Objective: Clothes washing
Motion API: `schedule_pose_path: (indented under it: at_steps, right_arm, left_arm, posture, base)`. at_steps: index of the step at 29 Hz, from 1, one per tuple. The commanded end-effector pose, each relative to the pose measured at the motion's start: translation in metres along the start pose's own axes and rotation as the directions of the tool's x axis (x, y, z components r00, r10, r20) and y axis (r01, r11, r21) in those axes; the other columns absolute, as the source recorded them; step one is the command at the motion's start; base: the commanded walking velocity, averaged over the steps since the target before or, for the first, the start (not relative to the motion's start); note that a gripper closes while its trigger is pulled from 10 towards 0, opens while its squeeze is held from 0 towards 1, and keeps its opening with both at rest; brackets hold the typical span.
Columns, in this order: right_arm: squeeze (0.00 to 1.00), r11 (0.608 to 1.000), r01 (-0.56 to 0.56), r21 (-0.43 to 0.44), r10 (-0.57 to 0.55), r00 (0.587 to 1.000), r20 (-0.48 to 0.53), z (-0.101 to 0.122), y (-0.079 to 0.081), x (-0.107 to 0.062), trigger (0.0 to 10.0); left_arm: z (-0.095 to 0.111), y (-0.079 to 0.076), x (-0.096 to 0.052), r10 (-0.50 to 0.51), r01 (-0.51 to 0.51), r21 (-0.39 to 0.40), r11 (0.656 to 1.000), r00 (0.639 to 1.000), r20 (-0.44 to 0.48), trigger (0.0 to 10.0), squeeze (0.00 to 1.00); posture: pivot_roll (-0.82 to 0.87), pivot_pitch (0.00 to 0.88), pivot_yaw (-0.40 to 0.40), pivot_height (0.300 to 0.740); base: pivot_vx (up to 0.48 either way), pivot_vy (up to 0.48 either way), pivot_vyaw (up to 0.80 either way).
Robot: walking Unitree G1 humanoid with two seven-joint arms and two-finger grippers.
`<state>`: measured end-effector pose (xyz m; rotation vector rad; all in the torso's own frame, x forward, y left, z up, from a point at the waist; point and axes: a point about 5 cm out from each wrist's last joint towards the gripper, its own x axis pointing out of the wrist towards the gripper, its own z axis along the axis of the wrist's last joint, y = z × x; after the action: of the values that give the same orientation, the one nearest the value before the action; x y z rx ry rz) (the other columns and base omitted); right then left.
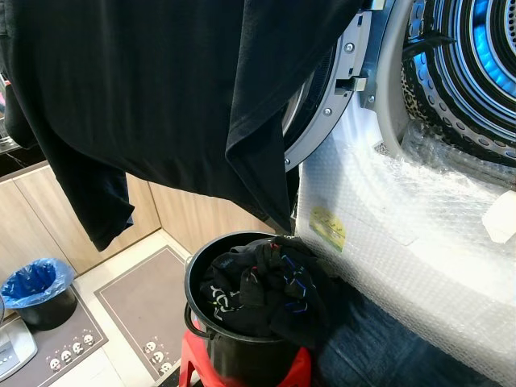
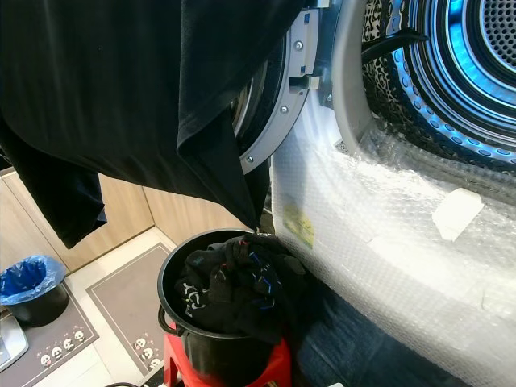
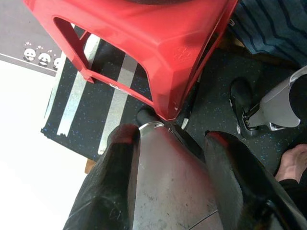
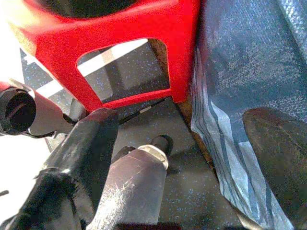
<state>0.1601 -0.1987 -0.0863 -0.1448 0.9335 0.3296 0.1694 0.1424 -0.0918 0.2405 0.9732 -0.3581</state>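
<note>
A large black garment (image 1: pixel 153 89) hangs across the top left of the eye views; what holds it is out of frame. Below it a black bucket (image 1: pixel 242 359) full of dark clothes (image 1: pixel 262 290) stands on a red stool (image 1: pixel 298 375). To the right the washing machine's door (image 1: pixel 322 105) stands open, showing the lit drum (image 1: pixel 476 64). My left gripper (image 3: pixel 170 136) hangs low beside the red stool (image 3: pixel 144 48), fingers (image 3: pixel 120 158) apart, open. My right gripper (image 4: pixel 184 120) also hangs near the floor by the stool (image 4: pixel 120 43), open, holding nothing.
Bubble wrap (image 1: pixel 403 234) covers the washer's front. A leopard-print cloth (image 1: pixel 419 89) lies at the drum's rim. Blue striped fabric (image 1: pixel 379 347) hangs below the washer by the stool. A blue-lined bin (image 1: pixel 36 286) and panda mats (image 1: pixel 145 310) are at the left. A person's foot (image 3: pixel 292 163) is nearby.
</note>
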Motion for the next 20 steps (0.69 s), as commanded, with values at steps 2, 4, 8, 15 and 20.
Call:
schedule_pose_path:
  at_steps: [2,4,8,15,20]
  right_arm:
    - [0.00,0.930,-0.361,-0.065,0.366,0.923,0.116,0.012,0.011,-0.008,10.0]
    - [0.00,0.884,-0.454,-0.109,0.465,0.877,0.120,0.014,0.014,-0.012,10.0]
    - [0.00,0.846,-0.515,-0.134,0.530,0.838,0.129,0.018,0.015,-0.015,10.0]
    - [0.00,0.741,-0.643,-0.196,0.669,0.733,0.122,0.024,0.016,-0.026,10.0]
    - [0.00,0.695,-0.692,-0.195,0.718,0.681,0.141,0.030,0.014,-0.033,10.0]
  left_arm:
    - [-0.012,-0.002,-0.002,-0.011,0.013,0.034,0.999,0.999,-0.052,10.0,0.00]
    - [-0.013,-0.002,-0.002,-0.014,0.016,0.038,0.999,0.998,-0.055,10.0,0.00]
    - [-0.014,-0.003,-0.002,-0.018,0.022,0.050,0.999,0.998,-0.061,10.0,0.00]
    - [-0.013,-0.006,-0.002,-0.028,0.032,0.069,0.997,0.998,-0.062,10.0,0.00]
    - [-0.014,-0.005,-0.002,-0.027,0.031,0.075,0.997,0.997,-0.066,10.0,0.00]
  posture:
    - [-0.12,0.000,0.046,0.740]
    - [-0.12,0.000,0.049,0.740]
    - [-0.13,0.000,0.053,0.740]
    - [-0.14,0.000,0.058,0.740]
    - [-0.14,0.000,0.059,0.740]
  base:
    - [0.000,0.000,0.00]
    - [0.000,0.000,0.00]
    - [0.000,0.000,0.00]
    - [0.000,0.000,0.00]
    - [0.000,0.000,0.00]
